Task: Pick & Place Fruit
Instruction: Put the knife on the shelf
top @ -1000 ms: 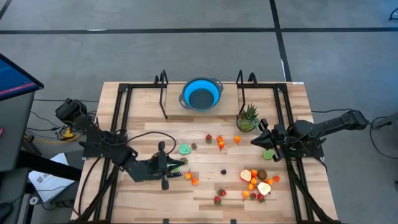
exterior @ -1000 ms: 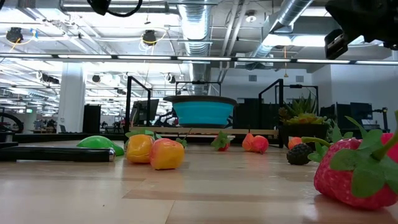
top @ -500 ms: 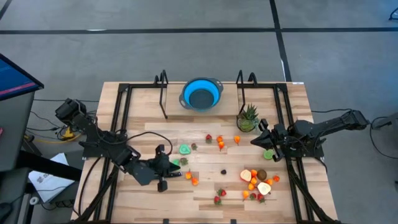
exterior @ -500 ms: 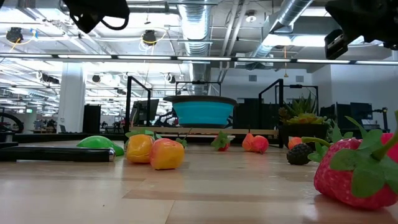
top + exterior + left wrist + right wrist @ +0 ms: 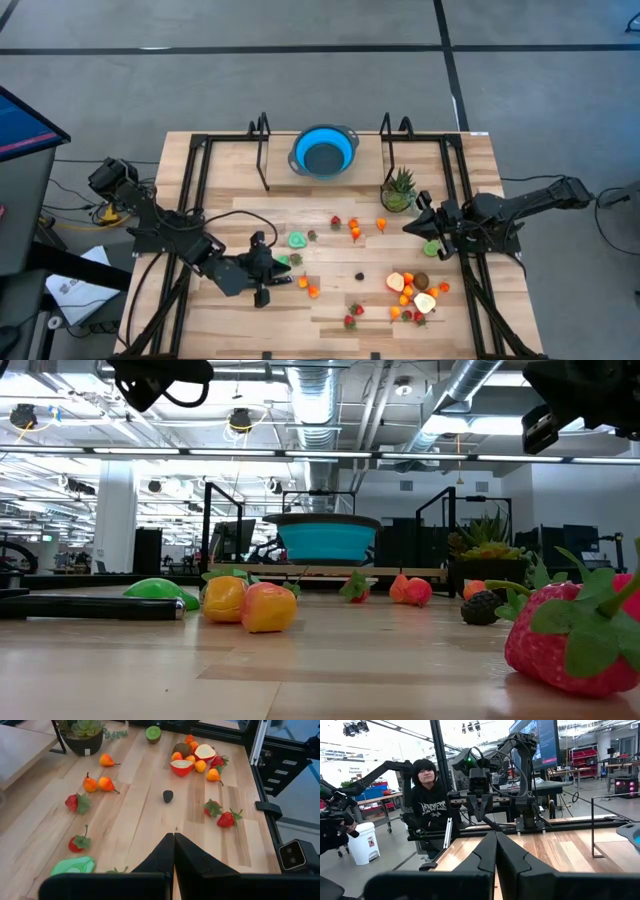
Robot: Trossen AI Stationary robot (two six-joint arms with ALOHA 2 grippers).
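Left pincer (image 5: pixel 277 268) hangs well above the front-left of the tabletop (image 5: pixel 230 185), fingers pressed together with nothing between them, as its wrist view shows. It sits just beside a green slice (image 5: pixel 297 240) and two orange pieces (image 5: pixel 308 287), so probably lining up for a pick there. Right pincer (image 5: pixel 412 226) waits at the right side near the potted plant (image 5: pixel 399 188), also closed and empty; a lime (image 5: pixel 431 248) lies just under that arm. Fruit is scattered loose on the wood: strawberries (image 5: pixel 227 818), a dark berry (image 5: pixel 168 796), and a cluster with peach halves (image 5: pixel 182 767) toward the front-right. Blue bowl (image 5: pixel 324 151) at the far edge looks empty, the likely destination; no fruit placed yet.
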